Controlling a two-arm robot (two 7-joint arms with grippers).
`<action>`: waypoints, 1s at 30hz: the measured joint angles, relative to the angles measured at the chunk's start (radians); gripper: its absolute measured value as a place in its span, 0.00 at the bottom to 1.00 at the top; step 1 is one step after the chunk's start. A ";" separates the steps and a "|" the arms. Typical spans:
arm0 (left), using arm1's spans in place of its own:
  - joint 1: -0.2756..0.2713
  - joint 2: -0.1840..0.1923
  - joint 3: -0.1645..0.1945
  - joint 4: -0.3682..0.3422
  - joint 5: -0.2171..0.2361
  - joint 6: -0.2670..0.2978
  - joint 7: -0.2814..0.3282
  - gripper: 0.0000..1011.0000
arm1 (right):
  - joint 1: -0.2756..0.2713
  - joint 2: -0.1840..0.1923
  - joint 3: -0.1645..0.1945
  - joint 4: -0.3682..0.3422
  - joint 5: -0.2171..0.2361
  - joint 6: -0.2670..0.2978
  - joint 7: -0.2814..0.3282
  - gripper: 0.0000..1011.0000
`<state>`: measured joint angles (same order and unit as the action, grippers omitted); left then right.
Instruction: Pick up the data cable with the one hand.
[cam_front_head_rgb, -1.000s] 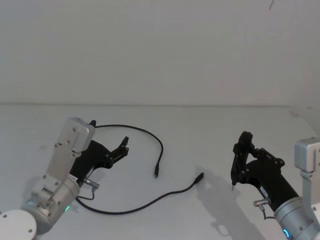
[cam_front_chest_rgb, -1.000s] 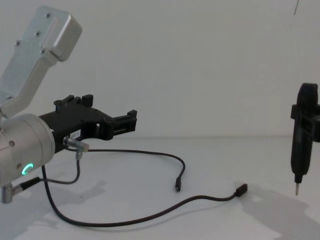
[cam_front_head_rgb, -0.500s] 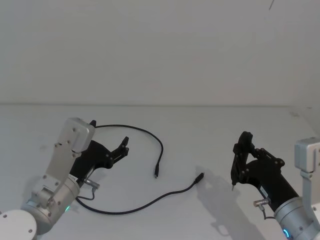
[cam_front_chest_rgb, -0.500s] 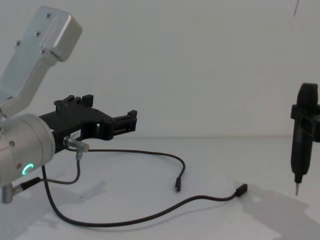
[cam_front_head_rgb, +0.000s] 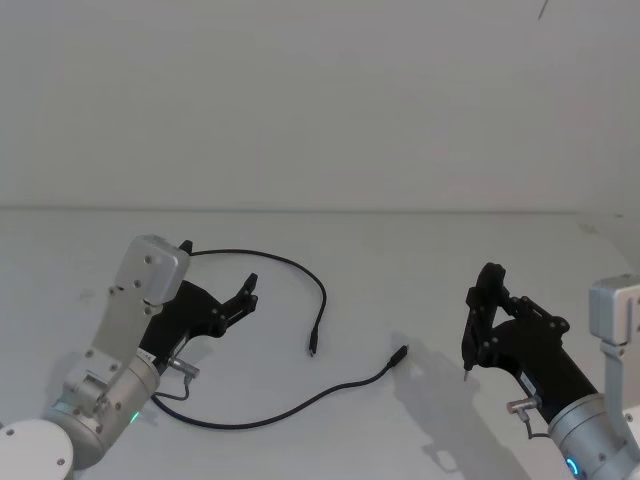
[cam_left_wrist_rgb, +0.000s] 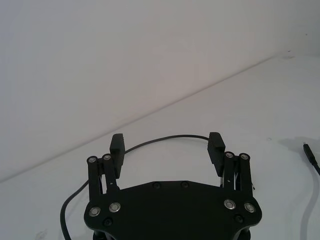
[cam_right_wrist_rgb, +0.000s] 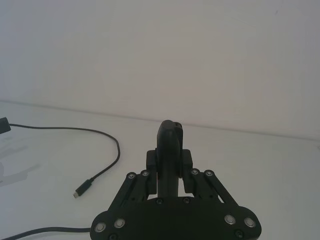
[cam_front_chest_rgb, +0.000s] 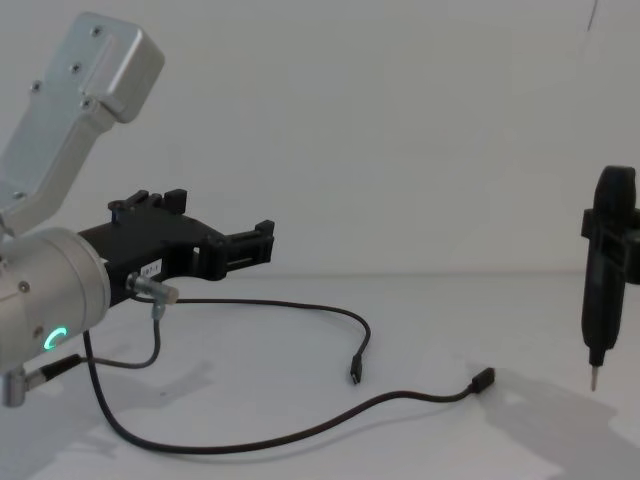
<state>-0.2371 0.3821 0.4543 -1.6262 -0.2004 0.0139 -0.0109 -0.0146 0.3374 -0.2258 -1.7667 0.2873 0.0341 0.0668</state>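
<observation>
My left end effector hangs well above the white worktop on my left side, its two black fingers spread wide apart with nothing between them. The green ring glows on the silver cylinder behind it. A short grey wire loops down from a silver barrel plug at that wrist.

The data cable lies flat on the worktop. From under my left end effector it arcs away and to the right, then bends back toward me and ends in a small plug near the middle of the worktop. Its other run comes out beneath my left wrist, sweeps along the near side and rises to the second plug – just right of the first, the two tips apart. In the left wrist view the arc of the cable runs past the tips of my open fingers; I am not touching it.

My right end effector is on the right, well apart from the cable, clamped on a pen-shaped tool – upright, its thin metal tip pointing down above the worktop.
</observation>
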 joint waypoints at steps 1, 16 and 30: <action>0.000 0.000 0.000 0.000 0.000 0.000 0.000 0.99 | 0.000 0.000 0.000 0.000 0.000 0.000 0.000 0.28; -0.013 0.006 0.000 0.001 -0.012 0.013 -0.037 0.99 | 0.000 0.000 0.000 0.000 0.000 0.000 0.000 0.28; -0.041 0.068 0.000 -0.032 -0.092 0.106 -0.208 0.99 | 0.000 0.000 0.000 0.000 0.000 0.000 0.000 0.28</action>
<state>-0.2777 0.4505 0.4539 -1.6578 -0.2929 0.1197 -0.2186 -0.0147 0.3375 -0.2258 -1.7667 0.2874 0.0341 0.0668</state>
